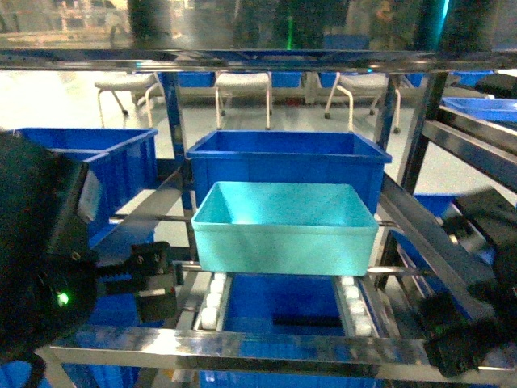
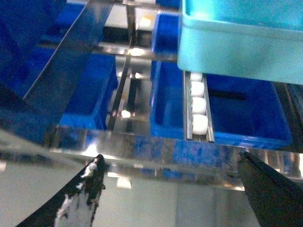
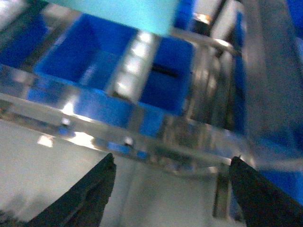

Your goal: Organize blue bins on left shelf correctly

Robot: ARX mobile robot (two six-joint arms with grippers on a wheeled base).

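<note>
overhead, a steel flow-rack shelf level with shiny grey rails [image 1: 266,346] and two strips of small white roller wheels [image 1: 212,303] fills the head view, with white-legged chairs [image 1: 242,89] on a pale floor behind at 12 o'clock. a light turquoise glossy plastic tub [image 1: 284,229] sits centred on the rollers, a dark royal-blue plastic bin [image 1: 287,158] just behind it and another dark blue bin [image 1: 279,311] on the level below. left gripper [image 2: 170,198] hangs at 7 o'clock before the front rail, jaws spread wide, holding nothing; right gripper [image 3: 173,189] at 5 o'clock likewise spread and empty. both wrist views show the tub's underside resting on the roller strip; the right wrist view is blurred.
</note>
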